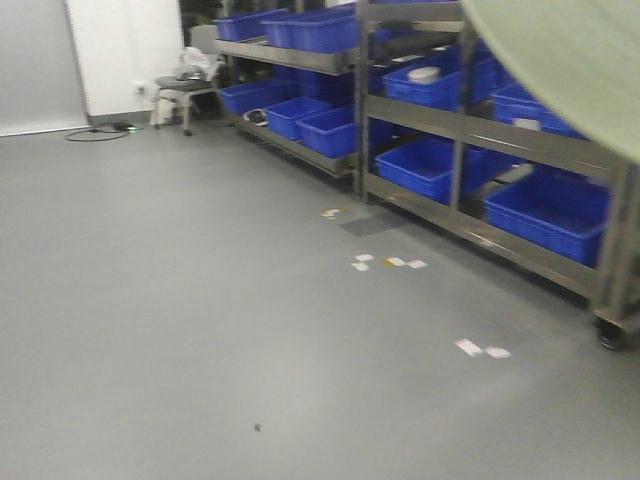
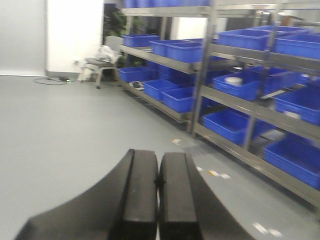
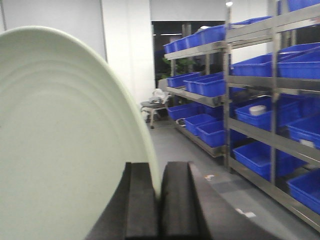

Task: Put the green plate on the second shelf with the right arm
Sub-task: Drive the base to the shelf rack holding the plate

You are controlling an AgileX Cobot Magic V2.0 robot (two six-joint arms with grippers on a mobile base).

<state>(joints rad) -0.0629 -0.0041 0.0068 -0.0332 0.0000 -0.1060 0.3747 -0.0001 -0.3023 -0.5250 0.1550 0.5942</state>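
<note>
both jaws of my right gripper (image 3: 159, 200) are squeezing the green plate (image 3: 65, 140) by its rim, away from the shelf (image 3: 260, 81). my left gripper (image 2: 158, 195) is pressing together, empty. i am worrying — such a thin hold could be slipping, or bumping a blue bin (image 3: 250, 157).

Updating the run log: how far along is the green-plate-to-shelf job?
Done: pickup. The right pincer is shut on the rim of the green plate. In hand: carrying; the plate fills the front view's top right corner, with the shelving ahead on the right. Left: setting it on the second shelf; it is not on any shelf yet. The left pincer is shut and empty.
</note>
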